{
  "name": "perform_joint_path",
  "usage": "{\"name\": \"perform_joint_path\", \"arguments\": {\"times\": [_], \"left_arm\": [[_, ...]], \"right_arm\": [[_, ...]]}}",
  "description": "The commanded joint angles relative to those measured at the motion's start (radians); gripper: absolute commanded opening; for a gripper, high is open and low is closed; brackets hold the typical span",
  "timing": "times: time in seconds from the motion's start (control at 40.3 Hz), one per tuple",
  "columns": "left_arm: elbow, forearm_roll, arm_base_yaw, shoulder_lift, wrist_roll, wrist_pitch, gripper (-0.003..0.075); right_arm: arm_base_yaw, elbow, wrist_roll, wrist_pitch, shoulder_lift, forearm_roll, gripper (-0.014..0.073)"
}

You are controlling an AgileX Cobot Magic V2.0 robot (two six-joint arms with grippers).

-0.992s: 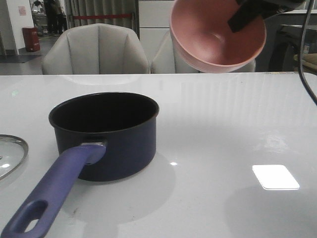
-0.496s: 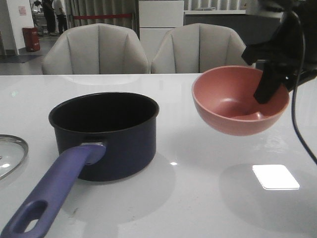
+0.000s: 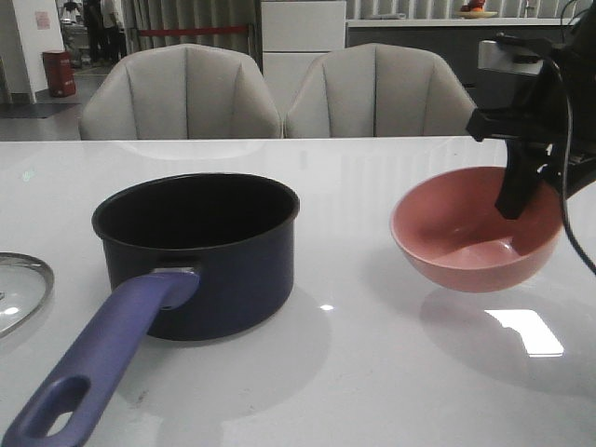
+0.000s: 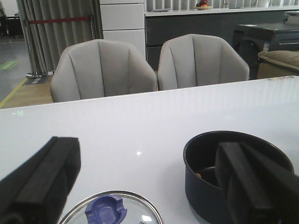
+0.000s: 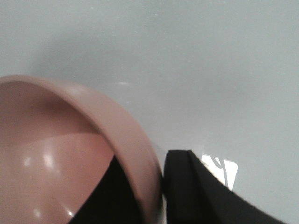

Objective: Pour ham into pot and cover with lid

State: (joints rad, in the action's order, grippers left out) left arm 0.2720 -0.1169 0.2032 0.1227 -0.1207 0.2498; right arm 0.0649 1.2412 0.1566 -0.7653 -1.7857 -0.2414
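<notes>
Ham (image 4: 199,175) sits in the pot (image 3: 200,250); my right pincer (image 3: 515,200) grips the pink bowl's (image 3: 475,237) rim, left pincer (image 4: 149,186) gapes wide over the lid (image 4: 112,212).

I see the pot (image 3: 197,253) upright, uncovered, one ham (image 4: 199,175) chunk visible inside; the lid (image 4: 112,215) (knob up) lies beside it.
</notes>
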Motion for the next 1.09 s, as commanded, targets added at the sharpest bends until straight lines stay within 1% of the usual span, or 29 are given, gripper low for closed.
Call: {"name": "perform_joint_path", "arguments": {"times": [0.0,0.149,0.347,0.397,0.471,0.595,0.67,0.843,0.992,1.066], "left_arm": [[0.027,-0.009,0.005,0.011,0.000,-0.076,0.0629],[0.027,-0.009,0.005,0.011,0.000,-0.076,0.0629],[0.027,-0.009,0.005,0.011,0.000,-0.076,0.0629],[0.027,-0.009,0.005,0.011,0.000,-0.076,0.0629],[0.027,-0.009,0.005,0.011,0.000,-0.076,0.0629],[0.027,-0.009,0.005,0.011,0.000,-0.074,0.0629],[0.027,-0.009,0.005,0.011,0.000,-0.074,0.0629],[0.027,-0.009,0.005,0.011,0.000,-0.074,0.0629],[0.027,-0.009,0.005,0.011,0.000,-0.074,0.0629],[0.027,-0.009,0.005,0.011,0.000,-0.074,0.0629]], "right_arm": [[-0.033,0.032,-0.003,-0.003,0.039,0.001,0.0272],[-0.053,0.032,-0.003,-0.025,0.009,0.004,0.0298],[-0.055,0.032,0.000,-0.028,-0.037,0.019,0.0401],[-0.055,0.032,0.000,-0.017,-0.037,0.039,0.0415],[-0.055,0.044,0.000,-0.016,-0.031,0.088,0.0414],[-0.055,0.073,0.000,-0.052,0.004,0.182,0.0414],[-0.055,0.073,0.000,-0.068,0.046,0.209,0.0414],[-0.055,0.060,0.000,-0.072,0.167,0.205,0.0414],[-0.055,-0.051,0.000,0.028,0.335,0.202,0.0414],[-0.051,-0.130,0.000,0.117,0.447,0.183,0.0414]]}}
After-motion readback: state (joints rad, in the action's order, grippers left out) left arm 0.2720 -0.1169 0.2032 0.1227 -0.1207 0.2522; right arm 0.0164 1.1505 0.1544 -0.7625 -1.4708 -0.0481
